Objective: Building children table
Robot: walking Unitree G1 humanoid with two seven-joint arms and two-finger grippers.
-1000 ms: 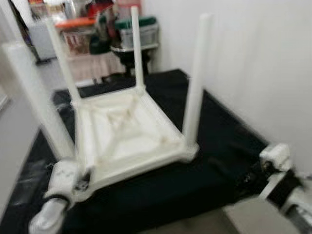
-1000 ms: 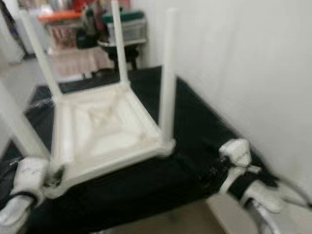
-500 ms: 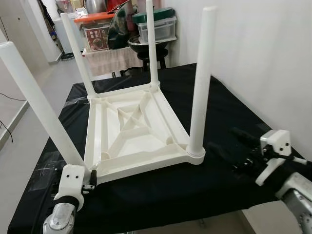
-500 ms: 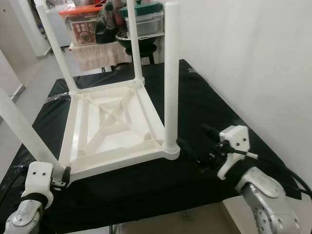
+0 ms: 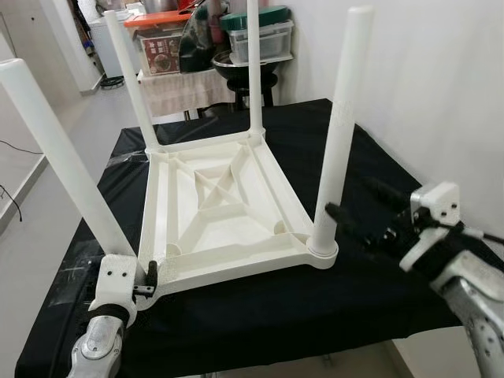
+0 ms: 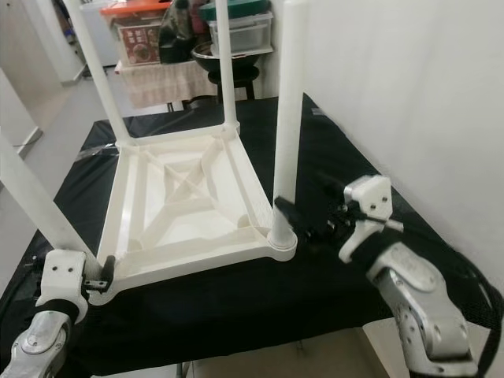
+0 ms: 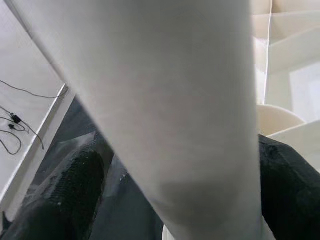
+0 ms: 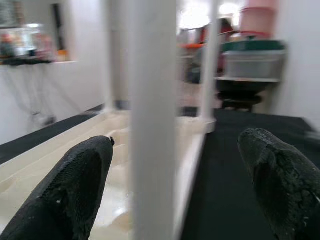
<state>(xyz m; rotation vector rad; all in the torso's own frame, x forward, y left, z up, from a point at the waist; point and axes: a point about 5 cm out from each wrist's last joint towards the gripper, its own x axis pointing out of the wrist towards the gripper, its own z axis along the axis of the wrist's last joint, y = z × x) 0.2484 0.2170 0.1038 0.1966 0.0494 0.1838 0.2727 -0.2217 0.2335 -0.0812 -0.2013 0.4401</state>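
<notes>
A white children's table (image 5: 220, 197) lies upside down on a black cloth (image 5: 260, 307), its legs pointing up. My left gripper (image 5: 146, 277) sits at the near-left corner, open around the base of the near-left leg (image 5: 63, 157). In the left wrist view that leg (image 7: 165, 100) stands between the two black fingers (image 7: 75, 190). My right gripper (image 5: 350, 197) is open low beside the near-right leg (image 5: 342, 126). In the right wrist view this leg (image 8: 152, 125) stands between the fingers (image 8: 80, 185) with a gap on each side.
A white wall (image 5: 441, 94) runs close along the right side. Behind the black-covered surface stand plastic storage boxes (image 5: 256, 35) and a cloth-draped stand (image 5: 185, 87). Bare floor (image 5: 31, 197) lies to the left, with a cable on it.
The view has sharpened and shifted as the camera moved. My right gripper has moved up beside the near-right leg, and its open fingers now flank it. The left gripper stays at its corner.
</notes>
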